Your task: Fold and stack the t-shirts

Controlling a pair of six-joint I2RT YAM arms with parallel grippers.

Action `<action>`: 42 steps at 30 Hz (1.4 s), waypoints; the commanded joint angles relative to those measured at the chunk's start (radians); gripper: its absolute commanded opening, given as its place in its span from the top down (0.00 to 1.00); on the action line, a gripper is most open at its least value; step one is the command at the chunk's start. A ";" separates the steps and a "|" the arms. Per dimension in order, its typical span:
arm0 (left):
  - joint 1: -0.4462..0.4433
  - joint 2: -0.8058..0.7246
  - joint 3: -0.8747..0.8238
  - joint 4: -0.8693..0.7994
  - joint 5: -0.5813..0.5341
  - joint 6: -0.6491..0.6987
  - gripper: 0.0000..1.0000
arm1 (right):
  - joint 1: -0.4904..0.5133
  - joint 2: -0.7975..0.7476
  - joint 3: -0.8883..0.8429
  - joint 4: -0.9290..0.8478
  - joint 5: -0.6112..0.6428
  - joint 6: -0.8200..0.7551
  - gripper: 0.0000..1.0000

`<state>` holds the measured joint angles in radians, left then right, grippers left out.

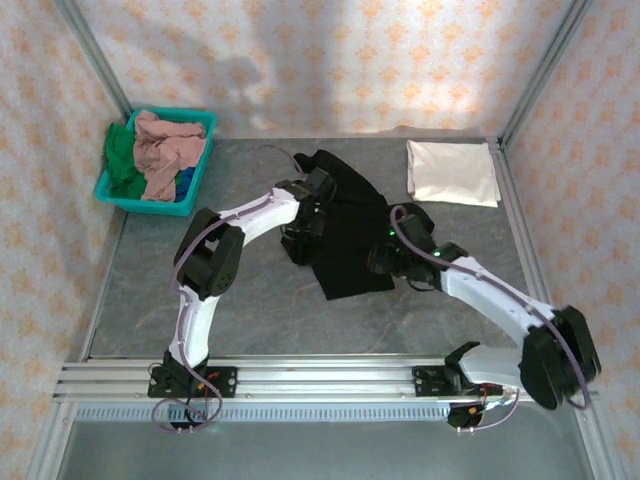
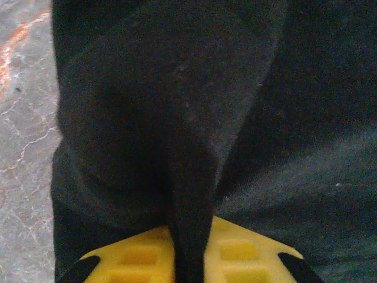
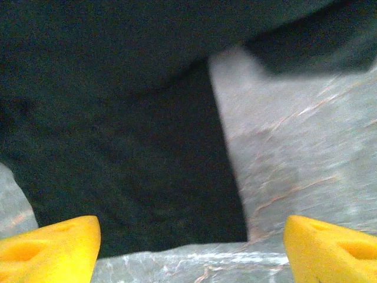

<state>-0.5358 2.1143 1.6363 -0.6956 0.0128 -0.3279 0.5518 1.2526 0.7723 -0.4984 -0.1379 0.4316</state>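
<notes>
Pinching a fold of the black t-shirt (image 1: 345, 235) rumpled in the middle of the table (image 1: 250, 300) with the left gripper (image 2: 191, 259), holding the right gripper (image 3: 191, 242) spread wide over its edge; likely limp, light and prone to sagging, best taken at hem or shoulder corners.

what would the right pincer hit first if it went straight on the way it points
Most likely the large black cloth t-shirt, lying ahead of the open right pincer on the grey marbled table; depth is unclear, so it could graze the table first.
</notes>
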 commanded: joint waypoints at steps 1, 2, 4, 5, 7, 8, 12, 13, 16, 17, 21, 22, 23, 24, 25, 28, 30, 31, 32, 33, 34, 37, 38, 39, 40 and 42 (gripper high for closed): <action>0.046 -0.104 -0.031 -0.044 -0.028 -0.039 0.92 | 0.077 0.127 0.023 0.062 0.026 0.051 0.20; 0.060 -0.134 -0.062 -0.028 -0.014 -0.054 0.94 | 0.092 0.165 0.038 0.048 0.052 0.050 0.22; 0.091 -0.197 -0.128 0.007 0.026 -0.079 0.98 | 0.102 0.240 0.065 0.024 0.075 0.043 0.24; 0.102 -0.241 -0.150 0.010 0.032 -0.087 1.00 | 0.102 0.265 0.069 0.023 0.075 0.042 0.25; 0.120 -0.295 -0.178 0.005 0.032 -0.101 1.00 | 0.107 0.313 0.073 0.037 0.042 0.038 0.28; 0.126 -0.314 -0.183 0.001 0.030 -0.104 1.00 | 0.113 0.328 0.072 0.053 0.023 0.038 0.32; 0.134 -0.375 -0.187 -0.013 0.028 -0.111 1.00 | 0.158 0.377 0.103 0.065 0.002 0.030 0.48; 0.135 -0.385 -0.187 -0.018 0.017 -0.113 1.00 | 0.168 0.379 0.113 0.064 0.007 0.026 0.54; 0.152 -0.410 -0.205 -0.031 -0.017 -0.116 1.00 | 0.177 0.361 0.132 0.053 0.023 0.025 0.60; 0.165 -0.417 -0.215 -0.034 -0.026 -0.119 0.98 | 0.177 0.346 0.138 0.043 0.038 0.020 0.60; 0.249 -0.446 -0.269 -0.035 -0.028 -0.130 0.60 | 0.176 0.271 0.201 -0.007 0.135 -0.021 0.61; 0.256 -0.451 -0.270 -0.050 -0.042 -0.129 0.45 | 0.175 0.266 0.223 -0.011 0.157 -0.037 0.60; 0.257 -0.461 -0.272 -0.062 -0.057 -0.126 0.43 | 0.173 0.271 0.247 -0.017 0.174 -0.054 0.58; 0.257 -0.473 -0.283 -0.061 -0.051 -0.127 0.43 | 0.170 0.286 0.271 -0.025 0.185 -0.064 0.53; 0.255 -0.493 -0.307 -0.049 -0.032 -0.132 0.42 | 0.168 0.311 0.299 -0.036 0.193 -0.079 0.48; 0.220 -0.567 -0.408 -0.013 -0.001 -0.162 0.38 | 0.168 0.389 0.367 -0.058 0.190 -0.114 0.39; 0.163 -0.612 -0.487 0.017 0.004 -0.192 0.37 | 0.168 0.428 0.386 -0.051 0.165 -0.130 0.36; 0.126 -0.624 -0.531 0.040 0.014 -0.201 0.37 | 0.168 0.449 0.390 -0.041 0.151 -0.140 0.34; 0.093 -0.627 -0.564 0.058 0.023 -0.240 0.37 | 0.168 0.469 0.395 -0.035 0.151 -0.148 0.32; 0.063 -0.622 -0.603 0.076 0.029 -0.267 0.37 | 0.168 0.493 0.405 -0.039 0.170 -0.152 0.30; 0.040 -0.612 -0.639 0.097 0.041 -0.293 0.37 | 0.166 0.524 0.419 -0.052 0.197 -0.158 0.30; 0.002 -0.576 -0.731 0.172 0.071 -0.354 0.36 | 0.160 0.587 0.452 -0.087 0.249 -0.175 0.30; -0.004 -0.567 -0.748 0.186 0.073 -0.365 0.35 | 0.157 0.598 0.454 -0.090 0.246 -0.179 0.30; -0.014 -0.556 -0.762 0.198 0.073 -0.373 0.33 | 0.154 0.603 0.452 -0.086 0.231 -0.184 0.31; -0.019 -0.545 -0.772 0.207 0.075 -0.373 0.31 | 0.151 0.608 0.443 -0.074 0.216 -0.188 0.34; -0.021 -0.509 -0.773 0.215 0.078 -0.368 0.30 | 0.146 0.614 0.433 -0.064 0.210 -0.189 0.43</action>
<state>-0.5503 1.5856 0.8639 -0.5476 0.0902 -0.6525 0.7078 1.8618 1.1915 -0.5404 0.0452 0.2672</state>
